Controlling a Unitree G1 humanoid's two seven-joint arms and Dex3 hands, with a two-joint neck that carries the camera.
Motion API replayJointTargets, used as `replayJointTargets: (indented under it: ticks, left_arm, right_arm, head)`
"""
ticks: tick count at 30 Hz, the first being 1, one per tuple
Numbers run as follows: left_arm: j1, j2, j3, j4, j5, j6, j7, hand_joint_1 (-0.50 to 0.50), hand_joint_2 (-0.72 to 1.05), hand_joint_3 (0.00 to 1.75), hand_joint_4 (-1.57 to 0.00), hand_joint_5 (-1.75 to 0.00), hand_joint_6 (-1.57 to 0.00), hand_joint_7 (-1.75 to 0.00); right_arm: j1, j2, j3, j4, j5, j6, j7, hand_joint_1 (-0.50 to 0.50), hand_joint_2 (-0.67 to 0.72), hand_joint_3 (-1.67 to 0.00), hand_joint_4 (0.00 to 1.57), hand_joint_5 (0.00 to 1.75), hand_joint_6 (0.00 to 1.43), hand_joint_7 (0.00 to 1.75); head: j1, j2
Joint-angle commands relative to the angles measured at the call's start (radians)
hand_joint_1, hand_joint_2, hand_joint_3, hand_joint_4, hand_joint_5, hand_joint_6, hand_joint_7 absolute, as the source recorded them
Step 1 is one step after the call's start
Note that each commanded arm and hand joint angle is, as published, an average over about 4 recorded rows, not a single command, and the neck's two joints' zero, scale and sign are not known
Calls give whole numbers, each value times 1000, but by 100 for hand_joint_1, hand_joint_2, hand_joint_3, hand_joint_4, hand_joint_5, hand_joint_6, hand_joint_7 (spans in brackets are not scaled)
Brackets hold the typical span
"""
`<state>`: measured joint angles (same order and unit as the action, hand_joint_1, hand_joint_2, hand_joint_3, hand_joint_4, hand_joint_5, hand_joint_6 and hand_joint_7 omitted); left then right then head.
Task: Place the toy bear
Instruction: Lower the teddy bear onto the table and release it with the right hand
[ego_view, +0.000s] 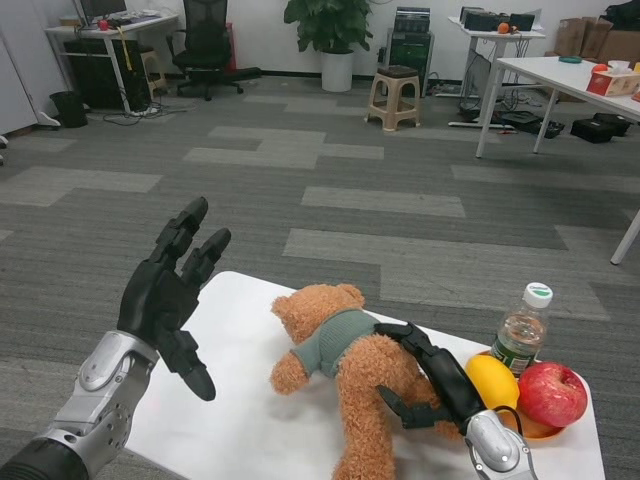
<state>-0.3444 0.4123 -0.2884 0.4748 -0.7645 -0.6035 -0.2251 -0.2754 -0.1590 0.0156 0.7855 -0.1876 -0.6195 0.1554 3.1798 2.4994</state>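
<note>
Brown and fluffy, one bear (350, 375) in a green shirt lies on the white table (240, 420). The right hand (425, 375) holds its middle. The left hand (170, 295) is up to the bear's left, fingers spread, holding nothing. Just right of the right hand sit one bottle (522, 335), one lemon (492, 380) and one apple (551, 393).

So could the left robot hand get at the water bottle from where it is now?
Probably not directly. The left robot hand is raised and open over the table's left side, while the water bottle stands at the far right. The toy bear and the right robot hand holding it lie across the path.
</note>
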Motion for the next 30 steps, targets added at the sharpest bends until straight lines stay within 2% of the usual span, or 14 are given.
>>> replayJointTargets:
  ticks: [1,5,9,11,15,18,21,22,24,28,30]
  left_arm:
    - [1,5,0,7,-1,-2,1,-48,-64,9,0,-36,0,-14]
    - [2,5,1,7,-1,-3,1,-48,-64,9,0,-41,0,-14]
    - [2,5,2,7,-1,-3,1,-48,-64,9,0,-31,0,-14]
    - [2,5,2,7,-1,-3,1,-48,-64,9,0,-36,0,-14]
    - [2,5,2,6,0,-4,1,-48,-64,9,0,-31,0,-14]
    - [3,5,4,5,1,-4,1,-48,-64,9,0,-33,0,-14]
    - [3,4,5,6,1,-4,1,-48,-64,9,0,-41,0,-14]
    - [3,4,5,6,0,-4,1,-48,-64,9,0,-41,0,-14]
    - [3,5,5,6,0,-4,1,-48,-64,9,0,-36,0,-14]
    - [4,5,5,5,0,-4,1,-48,-64,9,0,-41,0,-14]
    - [3,5,5,5,-1,-4,1,-48,-64,9,0,-41,0,-14]
  right_arm:
    - [16,1,11,-32,37,6,14,-38,-54,-89,0,48,0,9]
    - [34,-1,29,-76,84,7,21,-38,-54,-87,0,29,0,0]
    - [51,-4,38,-146,118,9,35,-38,-54,-87,0,10,0,0]
    - [53,-7,49,-170,131,9,39,-38,-54,-87,0,10,0,0]
    - [55,-10,70,-209,162,12,43,-38,-48,-81,0,10,0,0]
    - [58,-11,88,-260,189,16,44,-38,-48,-77,0,10,0,0]
    - [60,-11,95,-305,202,20,44,-41,-37,-52,0,10,0,0]
    - [61,-11,97,-318,210,21,43,-42,-27,-40,0,10,0,0]
    - [62,-9,100,-347,226,23,36,-43,-13,-28,0,10,0,0]
    - [65,-6,111,-410,260,25,3,-46,3,-16,0,10,0,0]
    - [66,-5,117,-438,273,27,-14,-46,25,-10,0,10,0,0]
  head:
    - [2,-1]
    - [-1,-1]
    - [-1,-1]
    - [-1,-1]
    - [-1,-1]
    - [4,3]
    - [6,4]
    - [7,6]
    - [7,6]
    - [8,8]
    - [8,8]
